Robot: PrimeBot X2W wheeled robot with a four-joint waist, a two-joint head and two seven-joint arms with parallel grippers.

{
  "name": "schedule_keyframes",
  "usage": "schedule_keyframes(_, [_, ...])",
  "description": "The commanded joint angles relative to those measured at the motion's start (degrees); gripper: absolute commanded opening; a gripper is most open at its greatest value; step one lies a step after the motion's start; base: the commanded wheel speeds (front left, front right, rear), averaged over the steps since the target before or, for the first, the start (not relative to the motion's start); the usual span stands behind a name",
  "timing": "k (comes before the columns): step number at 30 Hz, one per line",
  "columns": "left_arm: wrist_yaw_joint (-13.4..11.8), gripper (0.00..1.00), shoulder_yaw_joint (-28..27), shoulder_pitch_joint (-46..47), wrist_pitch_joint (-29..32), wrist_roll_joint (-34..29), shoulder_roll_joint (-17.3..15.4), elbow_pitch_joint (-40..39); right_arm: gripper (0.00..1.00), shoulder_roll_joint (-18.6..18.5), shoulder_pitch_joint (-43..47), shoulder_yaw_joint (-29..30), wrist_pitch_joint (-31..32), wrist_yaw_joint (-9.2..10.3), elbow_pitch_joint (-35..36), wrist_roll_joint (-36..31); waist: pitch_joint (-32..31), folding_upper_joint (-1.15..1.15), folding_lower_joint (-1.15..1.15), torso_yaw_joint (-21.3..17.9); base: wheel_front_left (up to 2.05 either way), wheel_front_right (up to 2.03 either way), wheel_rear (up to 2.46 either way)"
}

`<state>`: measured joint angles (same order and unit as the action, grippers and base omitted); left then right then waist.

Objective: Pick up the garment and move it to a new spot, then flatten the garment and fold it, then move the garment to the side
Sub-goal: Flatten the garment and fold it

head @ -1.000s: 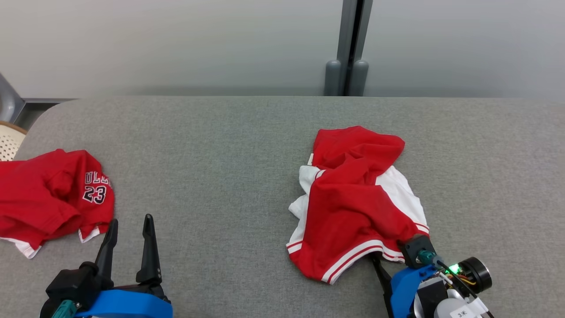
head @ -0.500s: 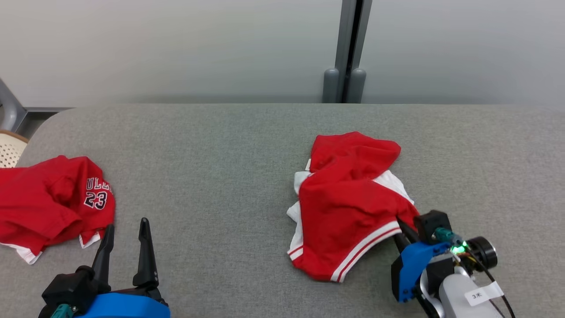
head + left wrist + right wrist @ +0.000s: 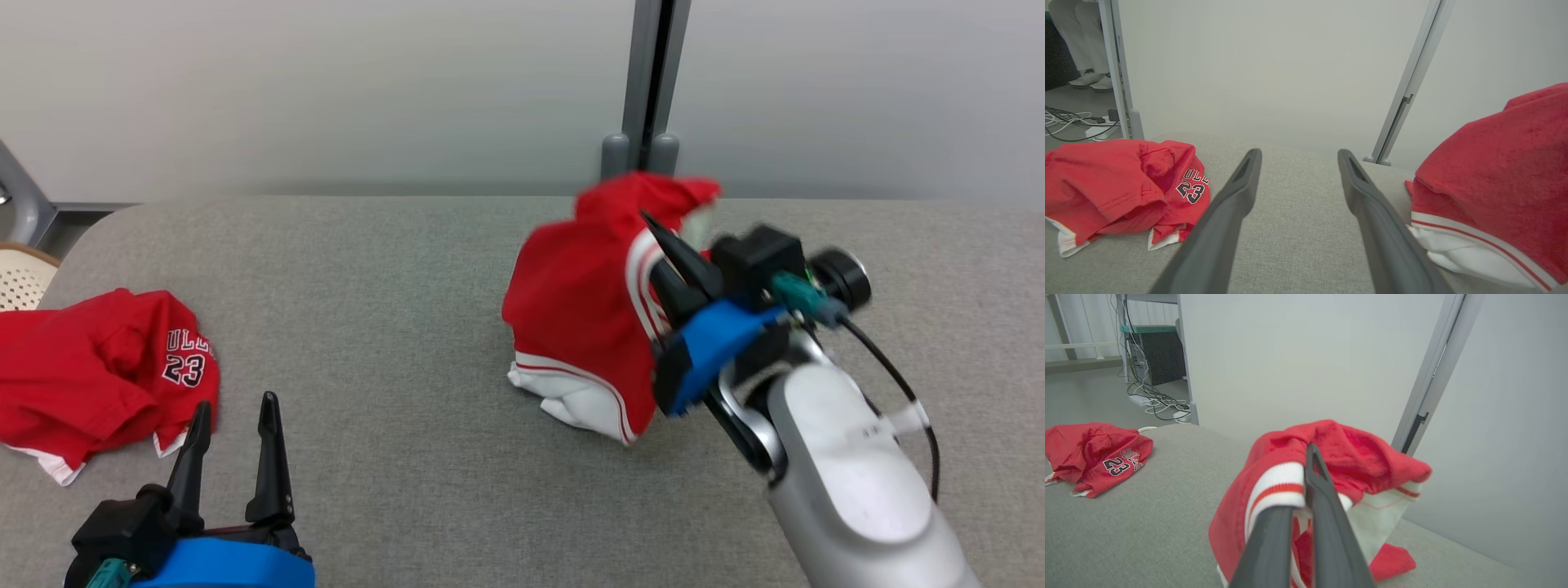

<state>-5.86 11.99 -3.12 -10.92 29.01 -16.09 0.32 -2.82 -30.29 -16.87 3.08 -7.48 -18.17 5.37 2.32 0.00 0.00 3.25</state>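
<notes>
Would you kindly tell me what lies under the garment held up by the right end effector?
The grey table lies under the red-and-white garment; its white lower folds rest there, so that patch is covered.

Head cam looks down & fwd across grey table (image 3: 408,269) toward wall (image 3: 326,82). L wrist cam sits low, near the surface, facing same wall; R wrist cam rides higher, v. close to red garment (image 3: 1355,453). All 3 share numbered jersey (image 3: 98,367), at frame left.

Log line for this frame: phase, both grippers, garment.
phase: pick-up | right gripper: jaws shut on garment | garment: raised, lower end on table | left gripper: jaws open, empty | numbered shirt: lying left
</notes>
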Motion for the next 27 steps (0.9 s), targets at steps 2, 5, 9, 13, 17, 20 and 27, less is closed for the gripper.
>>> schedule_keyframes(2, [0.18, 1.00, 0.14, 1.31, 0.11, -0.46, -0.38, -0.60, 0.00, -0.18, -4.75, -2.38, 0.88, -0.02, 0.53, 1.64, 0.81, 0.00, 0.00, 0.96, 0.00, 0.00, 0.00])
schedule_keyframes(5, [0.53, 1.00, 0.76, 2.33, 0.14, -0.65, -0.41, -0.83, 0.00, -0.20, -11.02, -5.35, 1.00, -0.02, -0.20, 4.34, 1.78, 0.00, 0.00, 2.40, 0.00, 0.00, 0.00])
schedule_keyframes(9, [0.90, 1.00, 1.29, 3.53, -0.01, -0.89, -0.31, -0.55, 0.00, -0.13, -19.28, -8.58, -0.76, -0.02, -0.79, 8.94, 2.61, 0.00, 0.00, 4.13, 0.00, 0.00, 0.00])
schedule_keyframes(13, [1.13, 1.00, 1.68, 4.21, -0.27, -0.87, -0.22, 0.03, 0.00, -0.14, -25.11, -10.41, -2.86, -0.02, -1.10, 12.07, 2.82, 0.00, 0.00, 5.13, 0.00, 0.00, 0.00])
schedule_keyframes(17, [1.24, 1.00, 1.91, 4.47, -0.44, -0.61, -0.09, 0.69, 0.00, -0.30, -25.15, -5.81, -2.98, -0.01, -2.72, 12.43, 2.12, 0.00, 0.00, 5.61, 0.00, 0.00, 0.00])
schedule_keyframes(20, [1.20, 1.00, 1.78, 3.69, -0.68, -0.37, -0.38, 0.76, 0.00, -0.09, -21.44, -1.93, -0.96, -0.03, -2.28, 11.92, 1.76, 0.00, 0.00, 5.20, 0.00, 0.00, 0.00])
schedule_keyframes(27, [0.80, 1.00, 1.07, 2.15, -0.96, 0.18, -0.88, 0.40, 0.00, -0.46, -11.65, 6.86, 3.84, -0.02, -0.74, 5.46, 2.26, 0.00, 0.00, 3.00, 0.00, 0.00, 0.00])
